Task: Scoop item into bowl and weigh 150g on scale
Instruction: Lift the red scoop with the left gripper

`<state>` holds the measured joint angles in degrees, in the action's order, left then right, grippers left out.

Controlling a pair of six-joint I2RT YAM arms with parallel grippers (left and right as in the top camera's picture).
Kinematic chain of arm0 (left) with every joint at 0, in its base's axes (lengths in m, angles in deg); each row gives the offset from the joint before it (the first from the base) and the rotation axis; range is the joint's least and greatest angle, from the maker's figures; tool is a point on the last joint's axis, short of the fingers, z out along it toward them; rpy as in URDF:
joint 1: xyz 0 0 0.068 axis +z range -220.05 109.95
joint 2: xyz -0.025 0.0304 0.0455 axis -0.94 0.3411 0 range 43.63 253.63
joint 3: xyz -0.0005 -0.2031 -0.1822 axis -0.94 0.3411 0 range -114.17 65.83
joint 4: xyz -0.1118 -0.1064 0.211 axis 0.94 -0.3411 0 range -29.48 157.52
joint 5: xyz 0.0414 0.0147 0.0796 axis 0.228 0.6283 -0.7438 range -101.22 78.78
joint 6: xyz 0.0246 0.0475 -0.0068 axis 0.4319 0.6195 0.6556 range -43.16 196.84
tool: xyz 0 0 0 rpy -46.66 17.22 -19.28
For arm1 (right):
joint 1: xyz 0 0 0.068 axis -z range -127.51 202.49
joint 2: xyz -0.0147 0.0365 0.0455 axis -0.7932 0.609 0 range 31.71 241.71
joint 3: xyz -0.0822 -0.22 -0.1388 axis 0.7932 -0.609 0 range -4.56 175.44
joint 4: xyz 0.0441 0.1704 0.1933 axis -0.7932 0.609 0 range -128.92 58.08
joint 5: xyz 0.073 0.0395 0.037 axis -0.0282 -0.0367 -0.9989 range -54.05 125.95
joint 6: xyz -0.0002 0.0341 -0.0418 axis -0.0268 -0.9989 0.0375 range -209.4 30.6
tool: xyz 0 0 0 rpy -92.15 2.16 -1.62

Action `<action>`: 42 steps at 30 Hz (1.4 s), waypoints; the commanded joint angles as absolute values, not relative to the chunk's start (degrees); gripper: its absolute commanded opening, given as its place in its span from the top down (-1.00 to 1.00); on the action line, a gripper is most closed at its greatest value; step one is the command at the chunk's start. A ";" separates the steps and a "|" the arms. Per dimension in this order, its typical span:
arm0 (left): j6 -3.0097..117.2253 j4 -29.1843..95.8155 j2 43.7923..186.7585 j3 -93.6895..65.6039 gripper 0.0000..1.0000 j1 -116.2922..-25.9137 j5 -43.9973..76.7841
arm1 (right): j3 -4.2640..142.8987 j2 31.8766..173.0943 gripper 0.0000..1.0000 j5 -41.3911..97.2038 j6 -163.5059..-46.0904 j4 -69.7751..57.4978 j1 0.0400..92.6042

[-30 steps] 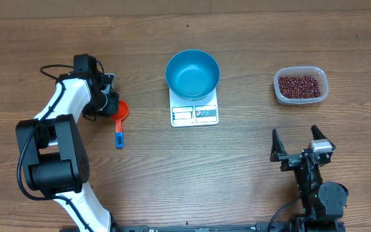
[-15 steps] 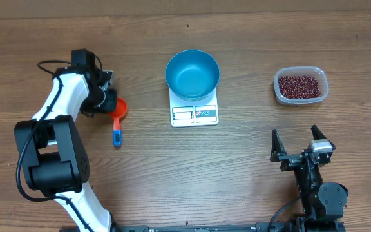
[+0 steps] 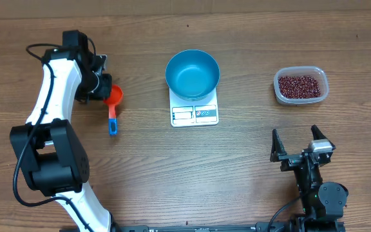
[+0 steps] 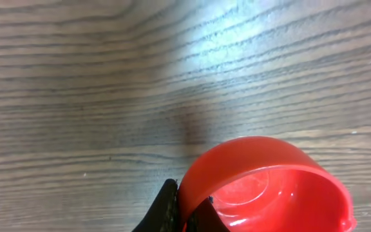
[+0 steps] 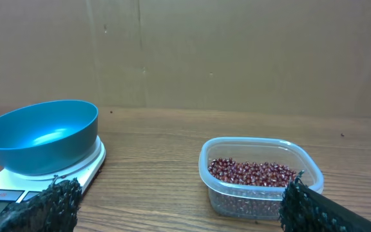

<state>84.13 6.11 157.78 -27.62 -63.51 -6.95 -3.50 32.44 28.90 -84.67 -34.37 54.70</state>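
Wood table, two arms, one scoop pinched.
Closest, the right gripper has its two fingers spread wide and holds nothing. Just past it sits one clear tub with the heap of red-brown beans. Off to its left, one blue bowl stands on one white scale. Farther left, the left gripper is pressed together on the rim of one red scoop with a blue handle.
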 commanded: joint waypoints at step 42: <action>46.65 -9.08 148.81 -36.12 0.91 -62.96 -6.71 | -4.11 31.88 -1.00 29.32 -84.62 -34.65 54.46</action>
